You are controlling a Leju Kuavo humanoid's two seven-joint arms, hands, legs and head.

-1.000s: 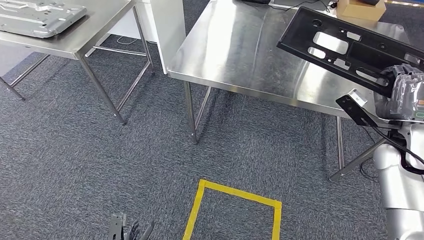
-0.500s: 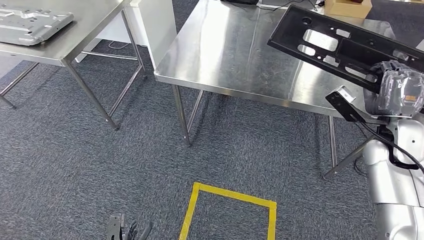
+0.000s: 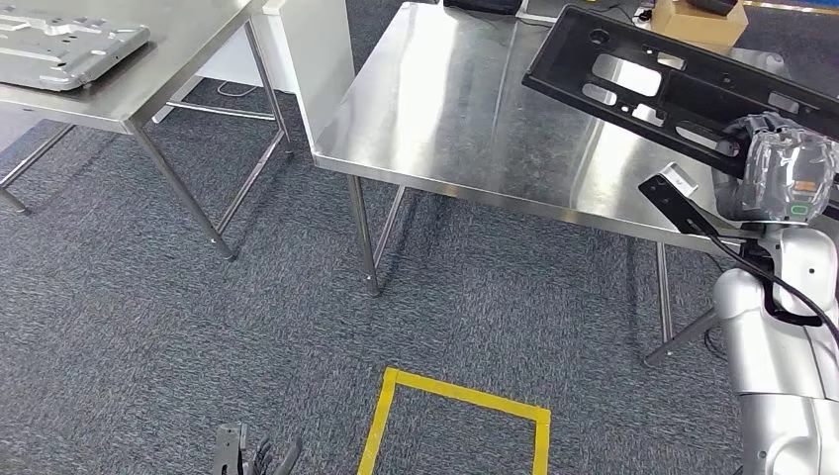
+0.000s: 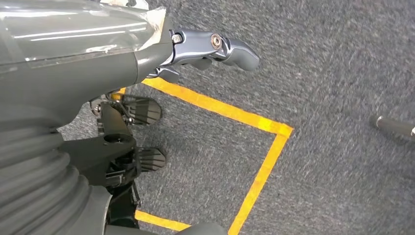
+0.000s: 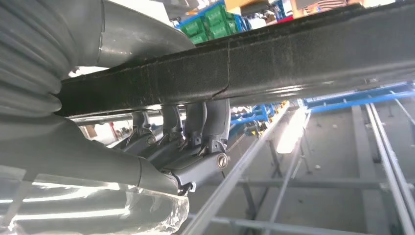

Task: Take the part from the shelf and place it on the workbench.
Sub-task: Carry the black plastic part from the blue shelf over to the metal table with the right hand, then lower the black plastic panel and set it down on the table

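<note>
Starting at the far left of the head view, a grey stamped metal plate (image 3: pixel 69 45) lies on a steel side table (image 3: pixel 148 94) whose thin legs stand on the grey carpet floor (image 3: pixel 198 336). Between this table and the large stainless steel workbench (image 3: pixel 465 109) there is a white panel (image 3: pixel 322 59), and under both tables the carpet is free between the legs. Low in the picture the left hand (image 3: pixel 252 457) hangs well above the floor; in the left wrist view the left hand (image 4: pixel 205 49) holds nothing, with the thumb stretched out and apart from the other fingers. Just beside it a square of yellow tape (image 3: pixel 460 416) marks the carpet in front of the workbench's near edge. Further right, the long black plastic part with several cut-out holes (image 3: pixel 673 84) is held tilted in the air above the right half of the workbench, not touching the surface. The right hand (image 3: pixel 782 178) grips its near long edge, and the right wrist view shows the fingers (image 5: pixel 195 127) wrapped around that edge. A small brown cardboard box (image 3: pixel 698 20) sits at the far edge of the workbench, behind the part.
</note>
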